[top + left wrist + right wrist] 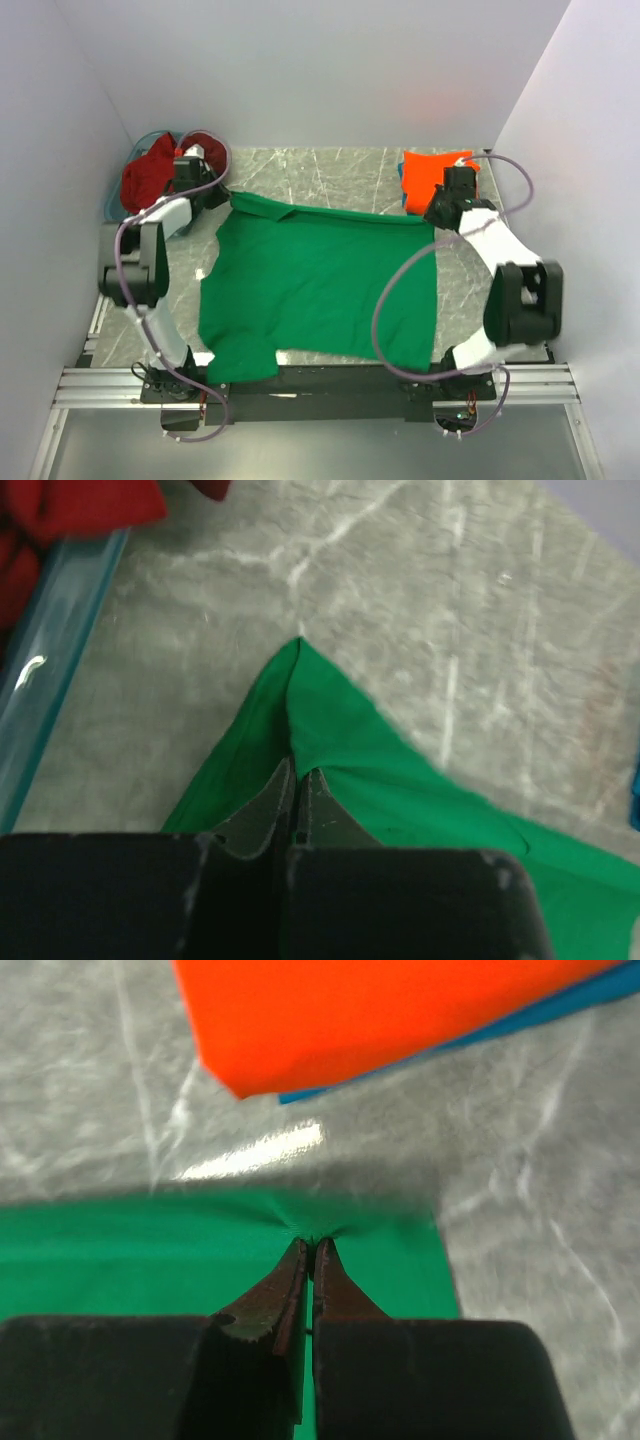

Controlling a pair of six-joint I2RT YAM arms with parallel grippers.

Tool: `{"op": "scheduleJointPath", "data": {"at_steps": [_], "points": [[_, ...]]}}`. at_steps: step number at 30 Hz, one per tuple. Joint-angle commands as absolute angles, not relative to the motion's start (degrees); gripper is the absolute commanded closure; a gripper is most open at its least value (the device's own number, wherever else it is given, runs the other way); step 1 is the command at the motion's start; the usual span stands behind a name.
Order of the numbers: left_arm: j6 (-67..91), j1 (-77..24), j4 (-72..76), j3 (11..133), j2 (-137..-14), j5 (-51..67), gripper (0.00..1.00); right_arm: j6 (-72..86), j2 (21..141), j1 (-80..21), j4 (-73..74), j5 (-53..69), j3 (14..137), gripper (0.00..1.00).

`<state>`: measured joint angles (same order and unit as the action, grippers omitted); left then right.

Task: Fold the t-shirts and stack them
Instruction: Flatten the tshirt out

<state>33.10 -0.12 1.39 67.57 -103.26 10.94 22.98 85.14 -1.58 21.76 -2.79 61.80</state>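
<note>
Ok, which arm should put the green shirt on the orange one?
Likely right: the right tool pinches the green shirt just beside the orange shirt; the left tool is by the red shirt.

No readable text in any view. No labels, brands or numbers legible on the shirts, basket, arms or surface.

Marbled grey table [330, 175]; green t-shirt [320, 285]; orange t-shirt [430, 172]; dark red t-shirt [148, 178].

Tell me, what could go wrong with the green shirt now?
The left gripper and right gripper each pinch just a small bit of the green t-shirt, so it might slip free. The orange t-shirt lies close beyond the right gripper, so a careless lift could nudge it.
</note>
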Motion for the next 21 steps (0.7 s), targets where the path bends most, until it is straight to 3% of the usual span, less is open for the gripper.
{"op": "scheduleJointPath", "data": {"at_steps": [1,11,21], "points": [[30.8,-1.0,7.1,76.0,-108.9,12.3,1.00,20.7,91.5,-1.1,15.2,-0.2,68.0,1.00],[31.9,-1.7,5.4,80.9,-115.0,13.8,1.00,19.5,100.2,-0.9,16.3,-0.4,74.9,1.00],[37.5,-1.9,2.3,70.1,-104.9,11.3,1.00,18.2,98.4,-0.9,21.3,-1.4,75.9,1.00]]}}
